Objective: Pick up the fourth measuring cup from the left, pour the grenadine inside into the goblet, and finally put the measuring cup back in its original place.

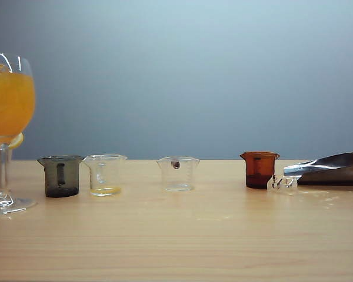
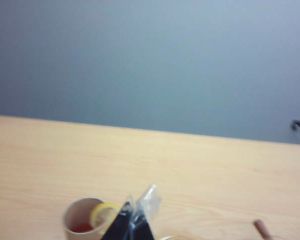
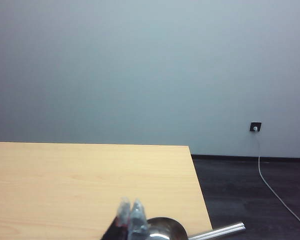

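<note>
The right gripper [image 3: 130, 215] shows in its wrist view with both translucent fingertips [image 3: 137, 216] pressed together, closed on nothing, poised above the light wooden table [image 3: 90, 185] near its right edge, just beside a shiny metal scoop [image 3: 166, 230] with a steel handle. The left gripper [image 2: 139, 212], seen in its own wrist view, has its clear-tipped fingers [image 2: 149, 199] close together with nothing visibly between them, though blur keeps the view from settling whether they are fully shut; it hangs over the table beside a small beige cup [image 2: 77, 225] holding reddish liquid and a lemon slice [image 2: 103, 214]. Neither gripper appears in the exterior view. There, the fourth measuring cup [image 1: 259, 169], translucent amber-red, stands upright toward the right end of the table's far edge, with dark grenadine [image 1: 258, 183] settled at its bottom. Just beside it lie small clear glass pieces [image 1: 282, 184] and the scoop [image 1: 332, 168]. To its left, in a row along the far edge, stand a clear cup [image 1: 177, 173], a second clear cup [image 1: 105, 174] holding a little yellow liquid, and a smoky grey cup [image 1: 61, 175]. The goblet [image 1: 9, 126], filled with orange juice [image 1: 10, 100], stands at the table's left edge, well apart from the amber cup.
</note>
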You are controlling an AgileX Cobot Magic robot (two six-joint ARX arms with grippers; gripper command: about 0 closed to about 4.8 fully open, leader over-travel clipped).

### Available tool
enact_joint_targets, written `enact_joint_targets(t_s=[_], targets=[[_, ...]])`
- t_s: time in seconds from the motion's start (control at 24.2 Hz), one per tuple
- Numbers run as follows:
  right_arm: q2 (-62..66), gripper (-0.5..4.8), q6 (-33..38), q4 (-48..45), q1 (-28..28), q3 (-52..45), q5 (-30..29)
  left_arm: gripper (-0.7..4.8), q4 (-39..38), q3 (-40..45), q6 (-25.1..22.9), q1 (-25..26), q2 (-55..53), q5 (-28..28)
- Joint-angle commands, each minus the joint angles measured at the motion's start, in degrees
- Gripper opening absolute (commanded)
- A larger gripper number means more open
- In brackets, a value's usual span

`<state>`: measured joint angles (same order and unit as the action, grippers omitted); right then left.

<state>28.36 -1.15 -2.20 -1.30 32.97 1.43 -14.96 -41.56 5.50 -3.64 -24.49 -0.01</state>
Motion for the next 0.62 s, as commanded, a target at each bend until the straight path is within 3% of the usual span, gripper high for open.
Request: enact_joint_targets(t_s=[0.04,0.21,0.33,0.41,0.62], targets=[[7.1,-0.02,0.1,-8.3,-4.0,1.4,0.0,-0.05,-6.8,-6.8,6.7,-0.2,-6.4,4.5],[15.3,-0.02,1.6,-12.0,-12.0,1.3,1.2,-0.05,-7.3,-9.7,7.0,-5.1,-9.2,4.3],[21.5,-0.02,1.7,-16.2,-17.1,0.5,6.3,-0.05,-7.5,-9.7,7.0,-9.5,-9.4,1.4],[25.8,-0.02,4.2,-25.2,-20.2,-2.2,10.8,-0.05,-7.5,-9.7,7.0,-12.4,-9.5,-0.5],[35.4,-0.01,4.1,-34.9,-22.5,-7.5,12.3,-0.05,-7.3,-9.7,7.2,-14.2,-9.7,-1.5]])
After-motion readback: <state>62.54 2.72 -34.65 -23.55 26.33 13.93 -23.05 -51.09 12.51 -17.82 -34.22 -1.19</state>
